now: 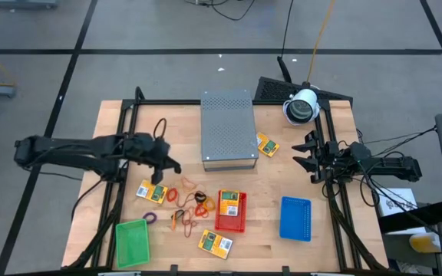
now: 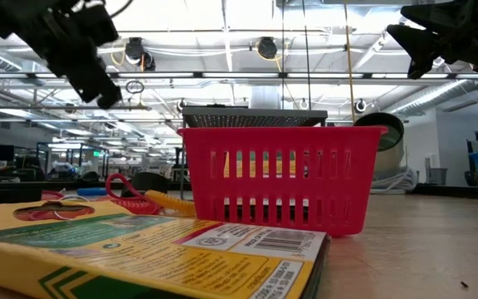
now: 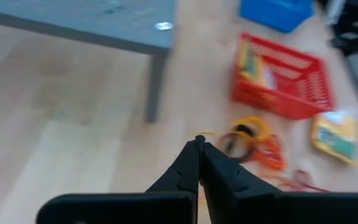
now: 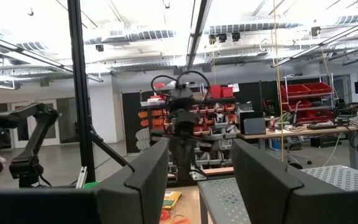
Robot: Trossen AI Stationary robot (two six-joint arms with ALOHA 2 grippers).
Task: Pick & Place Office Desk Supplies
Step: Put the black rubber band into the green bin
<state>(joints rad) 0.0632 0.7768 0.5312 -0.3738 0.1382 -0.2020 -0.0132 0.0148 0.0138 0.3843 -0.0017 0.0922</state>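
Crayon packet (image 2: 139, 257) foreground — left hand (image 1: 173, 166) seemingly above, shut.

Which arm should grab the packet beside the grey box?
Right, probably. The right gripper is open and nearest that packet; the left gripper is shut, across the grey box.

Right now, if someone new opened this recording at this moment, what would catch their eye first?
Probably the grey perforated box at the table's middle, with bright trays in front of it: red tray holding a crayon packet, blue tray to its right, green tray at the front left corner. Next, the tangle of rubber bands left of the red tray, with the shut left gripper above them; the right gripper waits open at the right edge.
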